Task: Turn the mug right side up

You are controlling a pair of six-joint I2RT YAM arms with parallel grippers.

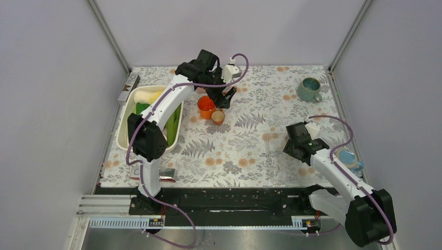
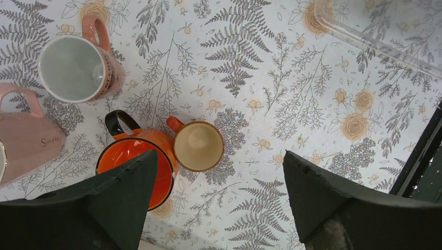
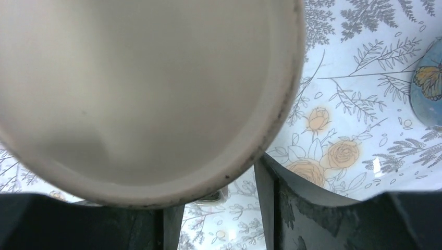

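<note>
My right jaws are closing on the cream mug over the near-right worktop; I'd roll it mouth-up, lower it level clear of the blue cup, then release.

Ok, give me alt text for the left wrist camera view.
The left hand, open, hovers above an orange mug and a small tan cup, both upright on a fern-print cloth; two pink mugs sit at the left.

orange mug, tan cup, grey fern-print cloth, teal mug, poss. cream mug
</note>
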